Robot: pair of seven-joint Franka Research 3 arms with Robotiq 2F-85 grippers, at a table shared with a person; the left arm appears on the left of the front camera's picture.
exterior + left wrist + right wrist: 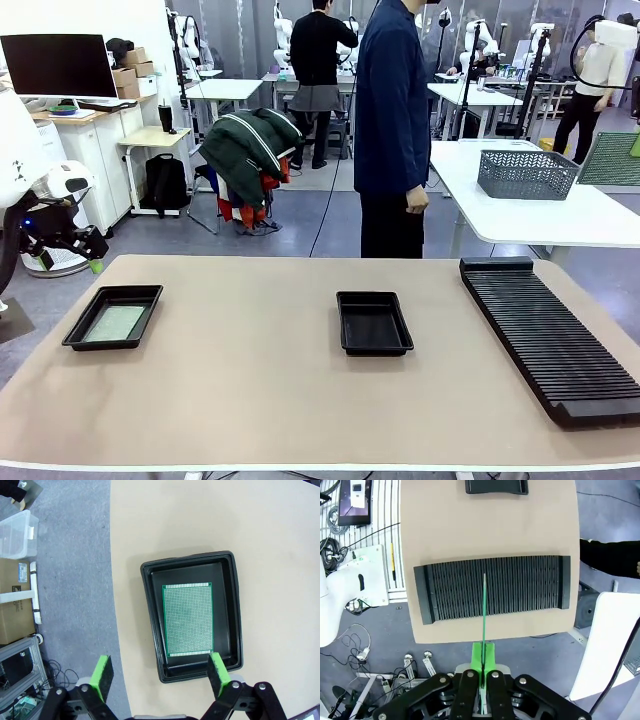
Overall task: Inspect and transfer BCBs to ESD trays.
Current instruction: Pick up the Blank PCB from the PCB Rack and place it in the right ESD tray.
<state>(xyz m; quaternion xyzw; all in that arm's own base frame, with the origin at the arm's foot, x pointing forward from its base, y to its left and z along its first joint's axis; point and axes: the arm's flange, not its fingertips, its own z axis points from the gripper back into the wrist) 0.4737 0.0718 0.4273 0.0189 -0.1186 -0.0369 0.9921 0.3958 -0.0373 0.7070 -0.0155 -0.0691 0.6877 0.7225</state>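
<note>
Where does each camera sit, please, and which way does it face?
Front: between the arms, facing across the table at the person; left arm at picture left.
Left wrist: over the left tray, facing down at its lying BCB; open left gripper at bottom.
Right wrist: over the table's right end, facing down at the rack; right gripper shut on the held BCB.
Shared: front and right wrist both show rack and middle tray.
</note>
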